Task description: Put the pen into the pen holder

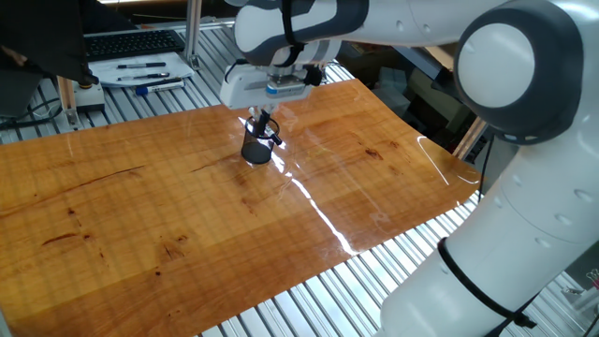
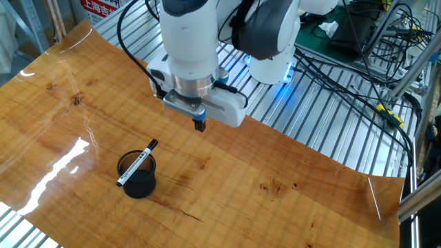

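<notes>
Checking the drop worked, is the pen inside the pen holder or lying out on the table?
Neither. The pen lies tilted across the top of the upright pen holder, sticking out over its rim, and the gripper is apart, above it.

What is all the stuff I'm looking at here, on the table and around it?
pen holder: one, black mesh cup, on the wooden board.
pen: one, black and white, lying tilted across the holder's rim, not dropped inside.
wooden board: one, glossy brown, covering the metal table.
tray with pens: one, white, behind the board.
keyboard: one, black, far back.
cables: several, black, on the metal table.
robot arm: one, white.
gripper: one, dark fingers, holding nothing, above the board.
</notes>
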{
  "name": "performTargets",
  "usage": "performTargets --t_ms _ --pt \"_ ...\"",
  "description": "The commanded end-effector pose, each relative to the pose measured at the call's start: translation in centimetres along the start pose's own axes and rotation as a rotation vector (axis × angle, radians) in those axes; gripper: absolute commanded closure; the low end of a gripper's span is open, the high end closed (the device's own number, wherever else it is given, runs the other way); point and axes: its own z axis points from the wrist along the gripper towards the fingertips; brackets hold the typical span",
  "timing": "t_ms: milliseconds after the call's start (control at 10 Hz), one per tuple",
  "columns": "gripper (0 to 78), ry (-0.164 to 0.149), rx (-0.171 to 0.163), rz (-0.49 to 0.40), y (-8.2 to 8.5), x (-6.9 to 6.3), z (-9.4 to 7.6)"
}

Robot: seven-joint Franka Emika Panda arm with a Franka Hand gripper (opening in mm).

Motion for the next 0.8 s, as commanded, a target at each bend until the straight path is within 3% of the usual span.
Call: performTargets --t_ms 100,200,400,800 --pt "77.6 -0.034 0.05 0.025 -0.5 -0.4 0.8" --pt "77.6 -0.042 0.108 0.029 -0.9 -0.6 0.8" --pt "77.6 -0.041 0.09 0.029 -1.4 -0.9 0.7" --pt "77.6 -0.044 0.096 0.042 -2.5 -1.4 2.9"
